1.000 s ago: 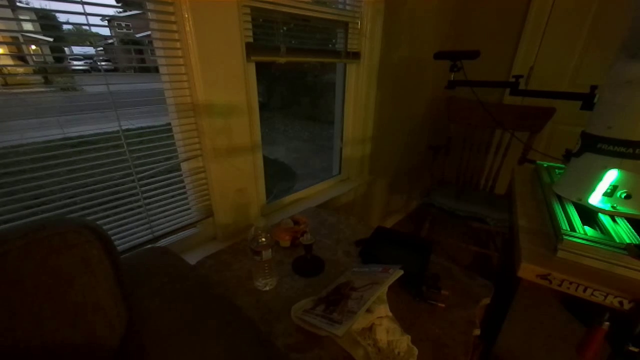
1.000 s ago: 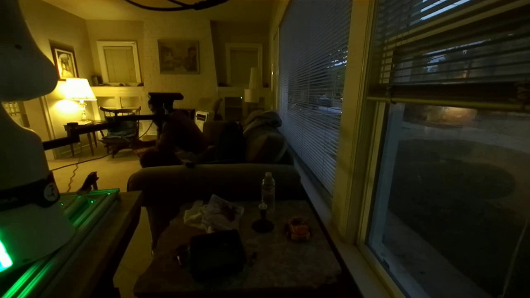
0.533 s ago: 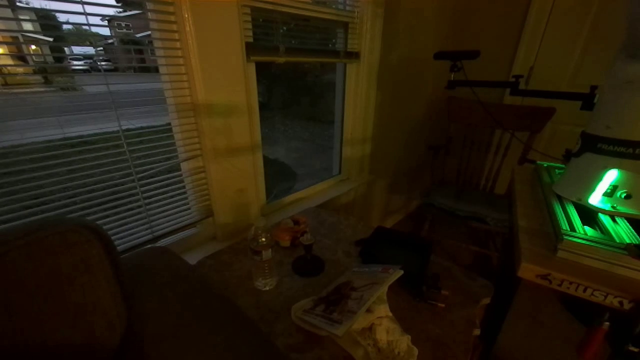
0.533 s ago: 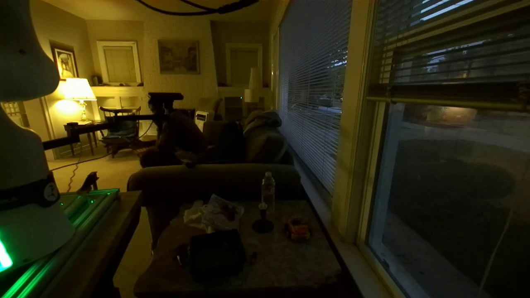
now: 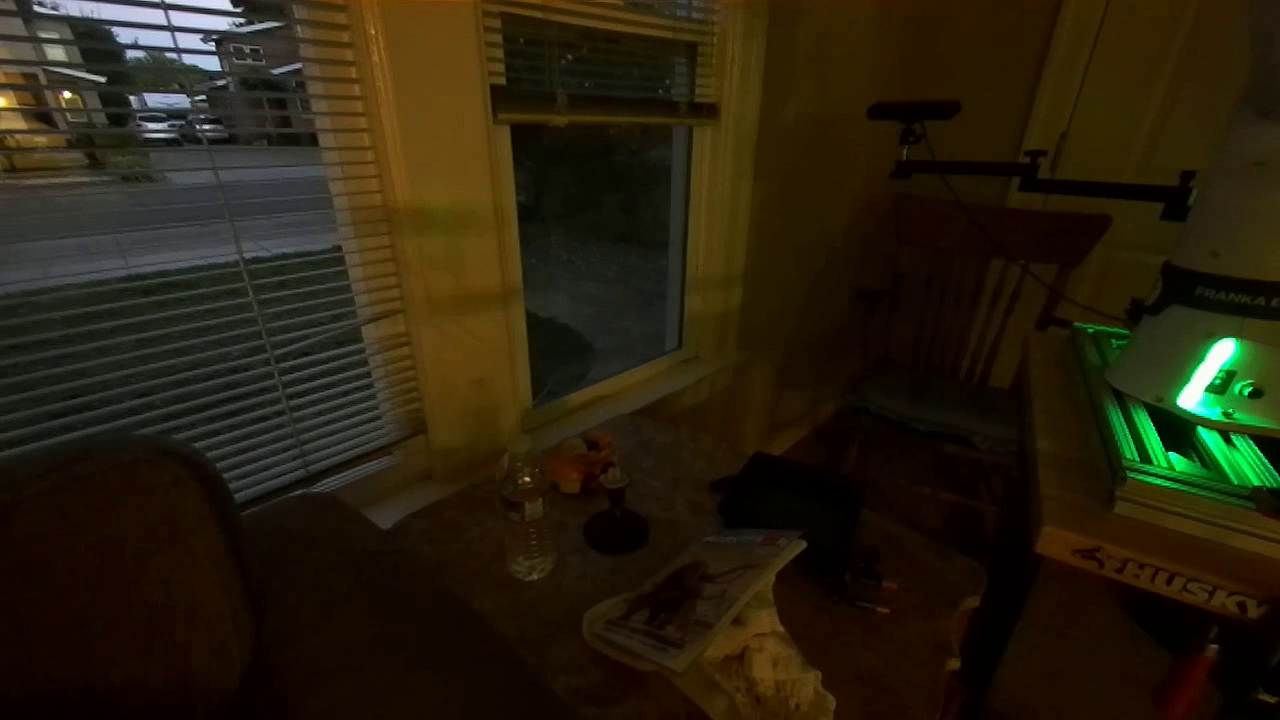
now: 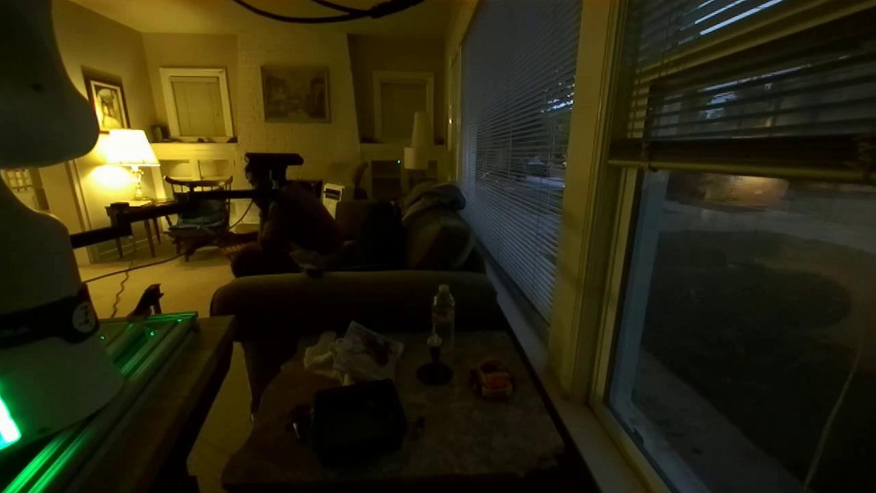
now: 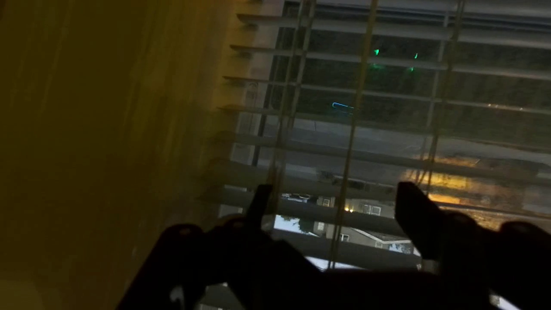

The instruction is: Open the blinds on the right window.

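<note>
The blinds [image 5: 605,104] hang across the top of the right window [image 5: 610,270], with slats bunched at the bottom rail and dark bare glass below. They also show at the upper right in an exterior view [image 6: 739,156], over the same window [image 6: 746,308]. In the wrist view, which stands upside down, the slats [image 7: 310,210] fill the middle and right. My gripper [image 7: 335,186] is open, its dark fingers spread in front of the slats. A thin cord [image 7: 351,142] runs between the fingers, not gripped. The gripper is outside both exterior views.
A side table [image 6: 479,438] below the window holds a water bottle [image 5: 527,520], an orange toy [image 5: 582,462], a dark-based stand [image 5: 616,520] and magazines [image 5: 690,595]. A couch arm [image 6: 356,294] stands beside it. The window frame [image 7: 172,107] is close to my fingers.
The dark cable at the top of an exterior view has moved right, and the arm link has shifted slightly. A thin pale line at the lower right has swung. The blinds' rail barely shifted.
</note>
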`<state>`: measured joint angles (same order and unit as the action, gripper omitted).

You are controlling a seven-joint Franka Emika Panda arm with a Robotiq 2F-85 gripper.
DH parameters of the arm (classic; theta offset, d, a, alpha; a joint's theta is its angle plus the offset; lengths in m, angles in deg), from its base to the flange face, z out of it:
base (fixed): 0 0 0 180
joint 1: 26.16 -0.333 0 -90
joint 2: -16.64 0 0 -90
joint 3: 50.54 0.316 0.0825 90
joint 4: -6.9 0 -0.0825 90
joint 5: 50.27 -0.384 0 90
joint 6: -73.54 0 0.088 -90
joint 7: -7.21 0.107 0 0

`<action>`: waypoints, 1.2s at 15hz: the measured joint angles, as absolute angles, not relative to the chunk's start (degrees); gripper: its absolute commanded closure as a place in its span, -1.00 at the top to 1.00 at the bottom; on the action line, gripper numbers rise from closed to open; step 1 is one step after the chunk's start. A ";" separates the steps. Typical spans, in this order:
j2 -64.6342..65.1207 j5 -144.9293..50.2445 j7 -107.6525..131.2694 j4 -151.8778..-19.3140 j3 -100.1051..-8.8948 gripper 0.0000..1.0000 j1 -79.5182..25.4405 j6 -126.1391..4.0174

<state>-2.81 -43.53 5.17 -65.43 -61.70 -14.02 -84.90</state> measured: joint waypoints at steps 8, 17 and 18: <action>-1.26 -43.49 4.37 -64.87 -61.65 1.00 -14.41 -78.25; 0.15 -43.49 3.17 -65.07 -61.26 -0.27 -14.38 -76.04; 0.13 -43.49 2.98 -65.16 -61.25 -0.29 -14.37 -76.04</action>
<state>0.13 -43.49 2.98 -65.16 -61.25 -14.37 -76.04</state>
